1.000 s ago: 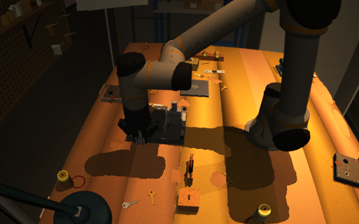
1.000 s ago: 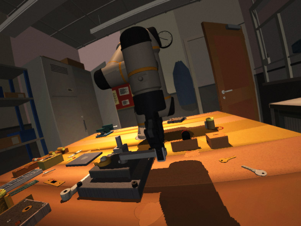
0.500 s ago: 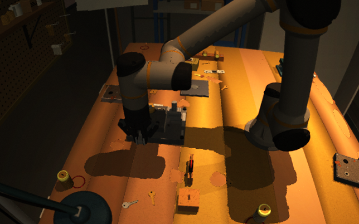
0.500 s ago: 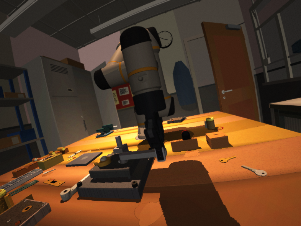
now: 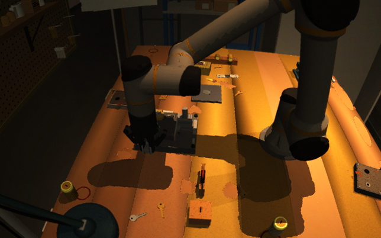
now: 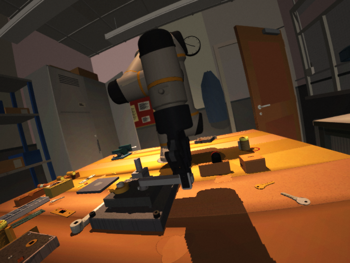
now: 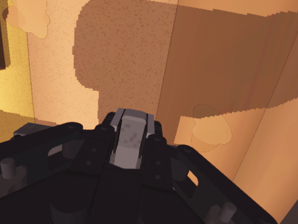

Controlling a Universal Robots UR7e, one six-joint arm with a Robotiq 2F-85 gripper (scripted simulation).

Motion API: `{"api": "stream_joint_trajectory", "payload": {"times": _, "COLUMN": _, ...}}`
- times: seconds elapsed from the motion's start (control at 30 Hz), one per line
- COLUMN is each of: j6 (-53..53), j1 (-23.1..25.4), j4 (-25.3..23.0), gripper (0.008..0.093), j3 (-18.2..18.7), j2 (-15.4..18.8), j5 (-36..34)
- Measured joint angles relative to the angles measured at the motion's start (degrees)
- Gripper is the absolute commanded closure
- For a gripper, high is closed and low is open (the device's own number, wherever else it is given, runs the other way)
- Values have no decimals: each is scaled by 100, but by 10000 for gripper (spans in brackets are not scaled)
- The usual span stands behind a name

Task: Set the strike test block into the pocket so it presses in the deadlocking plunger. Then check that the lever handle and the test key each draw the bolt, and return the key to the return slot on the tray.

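My gripper (image 6: 186, 181) (image 5: 147, 147) (image 7: 132, 125) is closed with its two fingers clamped on the free end of the grey lever handle (image 6: 158, 181) (image 7: 130, 140), which reaches out sideways from the dark lock fixture (image 6: 135, 202) (image 5: 176, 132) over the near edge of its base. A grey block (image 6: 139, 167) stands upright on top of the fixture. A gold key (image 6: 264, 185) (image 5: 161, 209) and a silver key (image 6: 296, 199) (image 5: 137, 217) lie flat on the bench, apart from each other. An orange box with a slot (image 6: 252, 163) (image 5: 200, 212) sits near them.
Behind the fixture stand the arm's base (image 5: 283, 136) and a dark flat plate (image 5: 207, 93). A red and black tool (image 5: 202, 176) lies between fixture and slotted box. Two yellow-topped cylinders (image 5: 67, 187) (image 5: 279, 225), loose lock cases (image 5: 369, 178) (image 6: 25, 246) and strike plates lie around.
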Motion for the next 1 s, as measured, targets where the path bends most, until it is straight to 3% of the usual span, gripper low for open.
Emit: {"api": "stream_joint_trajectory", "payload": {"times": 1.0, "j6": 2100, "j1": -126, "j4": 143, "gripper": 934, "j3": -582, "j2": 445, "j5": 4}}
